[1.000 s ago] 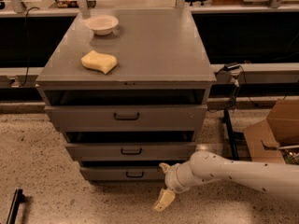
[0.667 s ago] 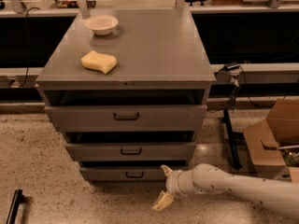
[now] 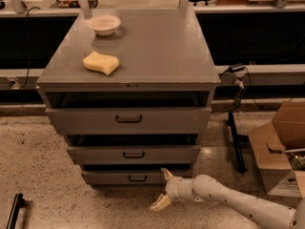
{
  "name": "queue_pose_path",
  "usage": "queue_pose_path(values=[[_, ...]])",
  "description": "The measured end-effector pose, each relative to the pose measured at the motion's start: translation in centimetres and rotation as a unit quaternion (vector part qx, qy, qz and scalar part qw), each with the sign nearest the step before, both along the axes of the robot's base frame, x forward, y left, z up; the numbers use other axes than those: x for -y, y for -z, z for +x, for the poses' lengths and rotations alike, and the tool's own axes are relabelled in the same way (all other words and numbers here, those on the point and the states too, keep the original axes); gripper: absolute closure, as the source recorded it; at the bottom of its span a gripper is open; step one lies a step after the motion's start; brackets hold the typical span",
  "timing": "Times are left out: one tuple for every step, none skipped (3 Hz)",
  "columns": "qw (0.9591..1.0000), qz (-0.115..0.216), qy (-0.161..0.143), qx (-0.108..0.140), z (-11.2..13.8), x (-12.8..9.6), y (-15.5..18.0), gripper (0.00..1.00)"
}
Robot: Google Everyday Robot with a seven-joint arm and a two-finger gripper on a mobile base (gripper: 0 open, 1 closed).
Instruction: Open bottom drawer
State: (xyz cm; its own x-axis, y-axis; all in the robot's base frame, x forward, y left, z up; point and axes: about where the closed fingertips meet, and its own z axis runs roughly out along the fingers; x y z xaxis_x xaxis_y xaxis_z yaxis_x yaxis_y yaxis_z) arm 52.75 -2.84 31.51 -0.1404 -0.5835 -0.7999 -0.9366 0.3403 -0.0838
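Observation:
The grey cabinet [image 3: 128,56] has three drawers. The bottom drawer [image 3: 109,177] is the lowest and slimmest, with a small black pull handle [image 3: 137,178] at its middle. It looks shut or nearly so, with a dark gap above it. My gripper [image 3: 163,189] is low, just right of the handle and in front of the drawer's right end. It is open: one fingertip [image 3: 166,174] points up near the drawer front, the other [image 3: 159,203] hangs toward the floor. Nothing is between them.
A yellow sponge [image 3: 100,63] and a white bowl [image 3: 103,24] sit on the cabinet top. An open cardboard box [image 3: 279,149] stands at the right on the speckled floor. A black stand leg [image 3: 236,140] is right of the cabinet. A dark bar [image 3: 13,211] lies bottom left.
The arm has reached left, bringing the gripper closer to the bottom drawer's front. The drawers have not moved.

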Motion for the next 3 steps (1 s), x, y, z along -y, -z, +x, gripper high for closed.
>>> queue_pose_path(values=[[1.0000,0.001,0.004,-0.001,0.2,0.1,0.5,0.00],[0.9990,-0.044,-0.005,-0.002,-0.5,-0.5,1.8,0.00],[0.9956,-0.092,0.011,0.013,0.4,0.8,4.8,0.00]])
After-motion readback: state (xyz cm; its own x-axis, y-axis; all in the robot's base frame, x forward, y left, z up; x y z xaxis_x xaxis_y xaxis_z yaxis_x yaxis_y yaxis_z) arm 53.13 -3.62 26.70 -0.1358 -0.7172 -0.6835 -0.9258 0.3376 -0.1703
